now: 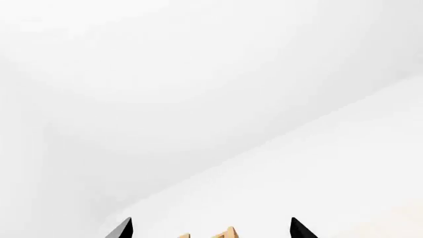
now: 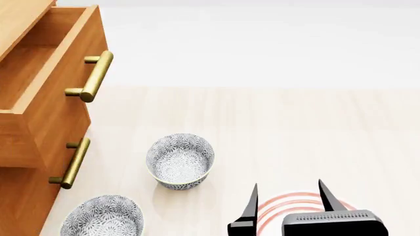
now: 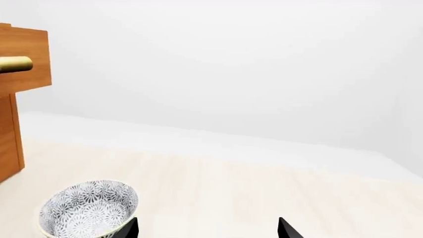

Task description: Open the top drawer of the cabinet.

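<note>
The cabinet point(image 2: 19, 196) stands at the left of the head view. Its top drawer point(image 2: 59, 98) is pulled out, its inside showing, with the brass bar handle point(image 2: 95, 78) on its front. My right gripper point(image 2: 288, 194) is open low in that view, well right of the cabinet and holding nothing. The right wrist view shows the drawer's front point(image 3: 26, 59) far off beyond the open right gripper point(image 3: 207, 229). My left gripper point(image 1: 211, 230) is open in its wrist view, facing a white wall, with tan wooden corners point(image 1: 228, 233) between its tips. It is out of the head view.
The lower drawer's handle point(image 2: 75, 162) sits beneath the top drawer. Two patterned grey bowls point(image 2: 180, 160) point(image 2: 103, 216) stand on the pale floor beside the cabinet. A pink-ringed plate point(image 2: 276, 206) lies under my right gripper. One bowl point(image 3: 89, 208) is near my right gripper's left fingertip.
</note>
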Controlling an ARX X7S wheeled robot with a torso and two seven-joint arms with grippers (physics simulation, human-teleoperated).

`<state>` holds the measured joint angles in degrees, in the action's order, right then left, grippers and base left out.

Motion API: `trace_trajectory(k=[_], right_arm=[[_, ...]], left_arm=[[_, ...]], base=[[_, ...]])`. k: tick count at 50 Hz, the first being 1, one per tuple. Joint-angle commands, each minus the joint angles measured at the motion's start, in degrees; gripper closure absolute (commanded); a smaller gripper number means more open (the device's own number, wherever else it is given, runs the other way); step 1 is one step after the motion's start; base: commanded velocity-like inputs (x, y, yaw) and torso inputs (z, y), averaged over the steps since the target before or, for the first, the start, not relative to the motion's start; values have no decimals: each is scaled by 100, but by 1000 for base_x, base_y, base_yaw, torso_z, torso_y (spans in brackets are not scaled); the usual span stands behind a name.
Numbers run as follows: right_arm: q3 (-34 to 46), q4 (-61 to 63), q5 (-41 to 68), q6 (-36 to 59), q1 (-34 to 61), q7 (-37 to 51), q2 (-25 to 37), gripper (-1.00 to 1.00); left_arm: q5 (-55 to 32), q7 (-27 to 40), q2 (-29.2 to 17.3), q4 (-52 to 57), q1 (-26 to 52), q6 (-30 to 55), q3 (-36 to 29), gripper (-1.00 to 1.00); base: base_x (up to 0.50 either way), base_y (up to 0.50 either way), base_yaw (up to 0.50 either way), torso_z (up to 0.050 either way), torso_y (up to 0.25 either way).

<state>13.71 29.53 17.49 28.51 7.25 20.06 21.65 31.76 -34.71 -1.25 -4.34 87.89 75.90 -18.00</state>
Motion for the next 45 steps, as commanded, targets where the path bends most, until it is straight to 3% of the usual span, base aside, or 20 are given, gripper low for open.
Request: trace_trajectory(k=[1,13,22,45], right_arm=[[23,6,-27,34,23,32,42,-100],[-35,66,25,61,-1,53,95,-100],[-102,-42,50,-75,-74,53,98,-100],[-70,-37,71,-104,-98,98,94,-100]], left_arm=[[-487,325,44,-522,52,126,358,-100],[-1154,940,77,-1584,201,-95,497,-100],[-1863,1897,95,-2763,393,-587,808,-100],[-3183,2987,37,-4546,702,-1004,1581,-100]], base=[[0,0,0,0,0],[0,0,0,0,0],[0,0,0,0,0],[0,0,0,0,0]])
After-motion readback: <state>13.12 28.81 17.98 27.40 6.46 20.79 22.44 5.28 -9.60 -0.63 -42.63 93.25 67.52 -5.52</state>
